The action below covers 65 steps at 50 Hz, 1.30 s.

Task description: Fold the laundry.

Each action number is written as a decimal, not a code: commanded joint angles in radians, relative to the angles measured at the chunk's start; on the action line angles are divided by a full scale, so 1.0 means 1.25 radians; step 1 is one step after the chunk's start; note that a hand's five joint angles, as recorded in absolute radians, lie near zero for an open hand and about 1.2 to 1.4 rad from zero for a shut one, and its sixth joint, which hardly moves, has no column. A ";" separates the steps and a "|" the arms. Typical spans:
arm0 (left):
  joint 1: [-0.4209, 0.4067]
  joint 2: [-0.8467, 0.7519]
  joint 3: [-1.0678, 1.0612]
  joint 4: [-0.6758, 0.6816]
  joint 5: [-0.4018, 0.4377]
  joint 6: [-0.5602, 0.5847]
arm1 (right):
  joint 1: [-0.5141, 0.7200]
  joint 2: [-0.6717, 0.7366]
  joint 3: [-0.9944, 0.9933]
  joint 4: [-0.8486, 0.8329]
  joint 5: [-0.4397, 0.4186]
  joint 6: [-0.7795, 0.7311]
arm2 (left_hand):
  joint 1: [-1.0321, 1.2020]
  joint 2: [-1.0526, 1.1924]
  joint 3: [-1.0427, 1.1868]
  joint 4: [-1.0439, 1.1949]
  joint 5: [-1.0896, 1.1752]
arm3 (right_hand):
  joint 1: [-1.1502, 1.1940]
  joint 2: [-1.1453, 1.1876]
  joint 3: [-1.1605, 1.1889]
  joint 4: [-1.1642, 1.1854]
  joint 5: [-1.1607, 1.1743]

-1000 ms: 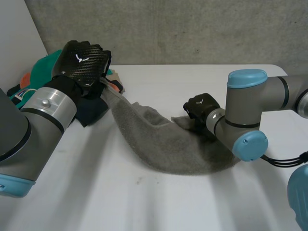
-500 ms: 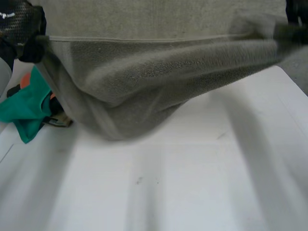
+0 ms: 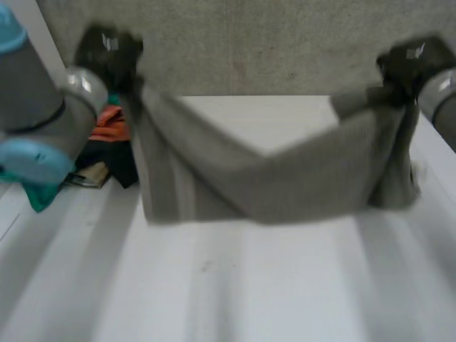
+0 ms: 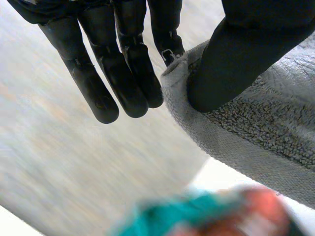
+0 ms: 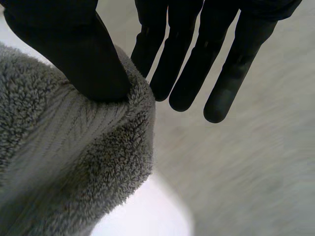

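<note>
Lowered since half a second ago, grey towel (image 3: 285, 185) spans left hand (image 3: 107, 53) to right hand (image 3: 410, 60) over white table (image 3: 249, 285), clothes pile (image 3: 107, 135) at table's left side; left wrist view: thumb (image 4: 246, 54) pinches towel corner against fingers; right wrist view: thumb (image 5: 74, 49) pinches likewise.

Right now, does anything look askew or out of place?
The grey towel, pinched by the left hand and the right hand, sags deeply in the middle instead of hanging flat. Beside the left hand, unfolded clothes lie heaped on the table.
</note>
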 commanded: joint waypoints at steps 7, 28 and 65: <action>-0.017 -0.028 0.174 0.271 -0.064 -0.003 | 0.009 -0.037 0.072 -0.534 0.043 0.123 | 0.206 0.159 0.162 0.156 0.186 | 0.240 0.186 0.168 0.161 0.208; -0.022 0.064 -0.484 0.192 -0.052 -0.076 | -0.094 0.082 0.349 -0.098 -0.162 0.035 | 0.206 0.159 0.162 0.156 0.186 | 0.240 0.186 0.168 0.161 0.208; -0.035 0.237 -0.602 0.196 -0.014 -0.076 | 0.196 0.098 0.308 -0.046 0.105 0.022 | 0.206 0.159 0.162 0.156 0.186 | -0.452 -0.506 -0.524 -0.532 -0.485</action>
